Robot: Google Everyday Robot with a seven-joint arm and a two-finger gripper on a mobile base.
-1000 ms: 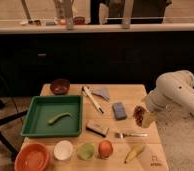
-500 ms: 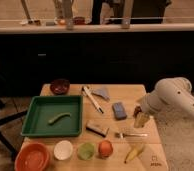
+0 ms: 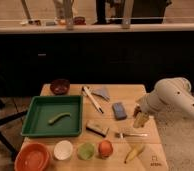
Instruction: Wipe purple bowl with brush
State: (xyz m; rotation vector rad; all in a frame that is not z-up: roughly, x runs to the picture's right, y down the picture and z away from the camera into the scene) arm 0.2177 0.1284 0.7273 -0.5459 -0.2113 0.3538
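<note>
The purple bowl [image 3: 60, 86] is small, round and dark, and stands at the table's far left corner. The brush [image 3: 93, 99] has a white handle and lies slanted on the table, right of the green tray and near the middle back. My gripper [image 3: 140, 119] points down over the table's right side. It hangs just right of the blue sponge and above the fork, far from both the brush and the bowl. The white arm [image 3: 174, 96] reaches in from the right.
A green tray [image 3: 35, 125] holds a green bean-like piece [image 3: 59, 117]. Also on the table are a grey cloth [image 3: 103, 91], blue sponge [image 3: 119, 110], dark block [image 3: 97, 129] and fork [image 3: 130, 134]. Along the front are an orange bowl [image 3: 32, 157], white bowl [image 3: 63, 150], green fruit [image 3: 86, 151], orange fruit [image 3: 105, 148] and banana [image 3: 134, 153].
The arm has sunk a little and the gripper has come slightly lower over the table's right side. Nothing on the table has moved.
</note>
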